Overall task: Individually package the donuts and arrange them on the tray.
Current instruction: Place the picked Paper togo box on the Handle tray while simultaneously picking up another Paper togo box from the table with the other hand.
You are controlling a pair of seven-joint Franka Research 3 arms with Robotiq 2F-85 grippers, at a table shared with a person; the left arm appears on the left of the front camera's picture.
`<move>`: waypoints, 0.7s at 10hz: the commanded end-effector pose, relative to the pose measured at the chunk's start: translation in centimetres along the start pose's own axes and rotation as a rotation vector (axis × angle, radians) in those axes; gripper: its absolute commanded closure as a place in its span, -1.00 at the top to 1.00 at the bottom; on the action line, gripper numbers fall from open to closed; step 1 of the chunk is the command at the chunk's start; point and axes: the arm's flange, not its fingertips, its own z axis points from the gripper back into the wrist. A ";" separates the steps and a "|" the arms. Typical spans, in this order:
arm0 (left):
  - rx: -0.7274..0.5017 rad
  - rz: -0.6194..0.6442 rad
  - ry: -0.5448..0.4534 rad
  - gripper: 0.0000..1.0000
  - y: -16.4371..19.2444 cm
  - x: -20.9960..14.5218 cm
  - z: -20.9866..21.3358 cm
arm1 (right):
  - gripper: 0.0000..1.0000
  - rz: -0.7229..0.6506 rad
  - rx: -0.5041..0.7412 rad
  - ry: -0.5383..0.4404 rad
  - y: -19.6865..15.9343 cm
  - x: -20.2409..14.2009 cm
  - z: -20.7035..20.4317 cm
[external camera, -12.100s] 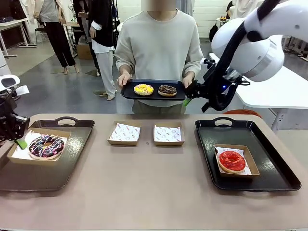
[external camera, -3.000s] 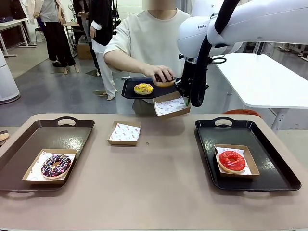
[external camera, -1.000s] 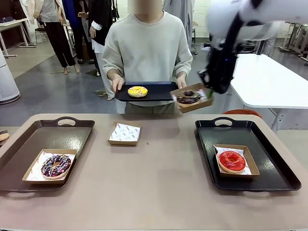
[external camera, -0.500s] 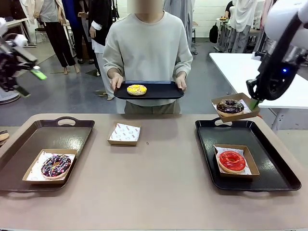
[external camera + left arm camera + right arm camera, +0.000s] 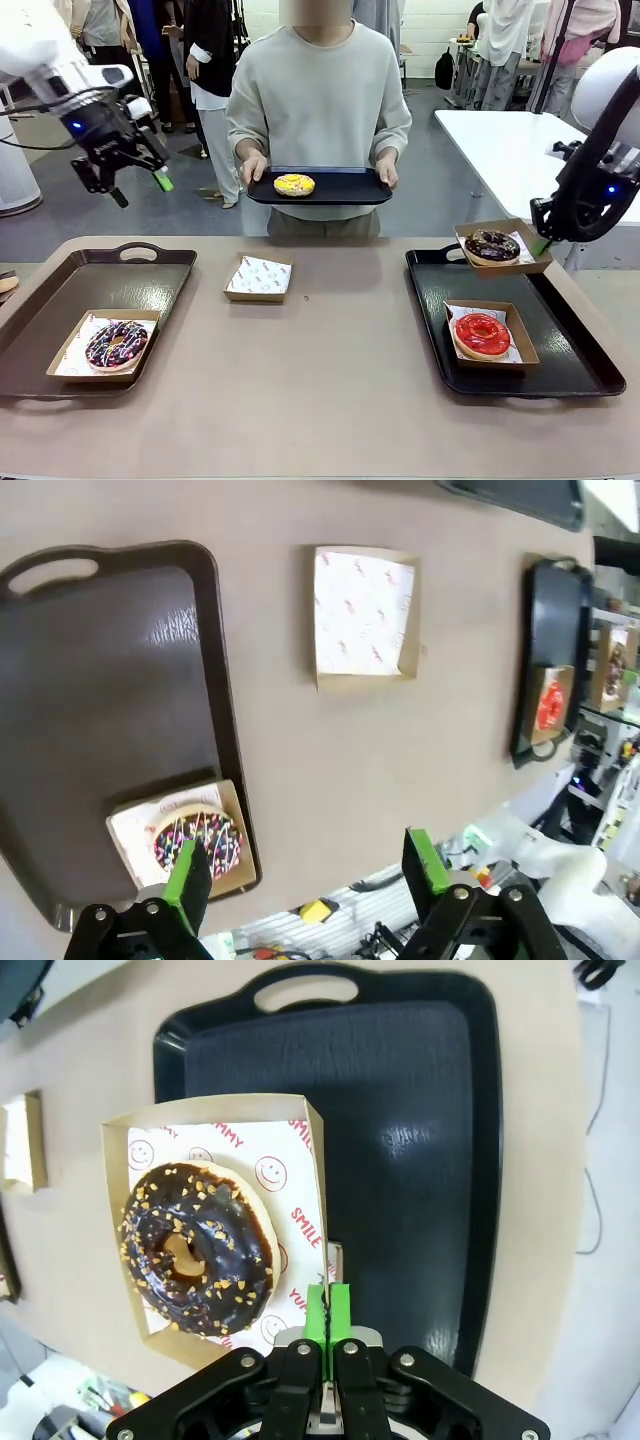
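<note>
My right gripper [image 5: 541, 240] [image 5: 328, 1320] is shut on the edge of a cardboard box [image 5: 290, 1160] that holds the chocolate donut with sprinkles [image 5: 492, 244] [image 5: 195, 1250]. It hangs over the far end of the right black tray [image 5: 570, 330] [image 5: 400, 1110]. The red donut [image 5: 482, 333] [image 5: 549, 703] lies boxed on that tray. On the left tray [image 5: 60, 365] [image 5: 100, 680] sits the boxed striped donut [image 5: 110, 343] [image 5: 198, 842]. The yellow donut [image 5: 294, 184] rests on a tray [image 5: 345, 187] in the person's hands. High above the left tray, my left gripper [image 5: 140, 186] [image 5: 305, 865] stands open and empty.
An empty paper-lined box [image 5: 259, 277] [image 5: 365, 613] sits on the table [image 5: 320, 380] between the two trays. The person stands at the far edge, both hands on the small tray. A white table [image 5: 500, 140] stands at the back right.
My right gripper has carried the boxed chocolate donut right and down, to above the right tray's far end. The left arm has swung in from the far left, its gripper still open.
</note>
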 end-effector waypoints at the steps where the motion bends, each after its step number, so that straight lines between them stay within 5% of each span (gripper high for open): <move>1: 0.101 0.008 -0.006 1.00 -2.2 2.1 -2.2 | -0.97 -0.002 0.044 -0.028 -1.7 -0.2 -1.4; 7: 0.292 -0.096 -0.039 1.00 -4.2 4.3 -12.8 | -0.97 -0.106 0.021 0.019 -2.0 1.3 -3.4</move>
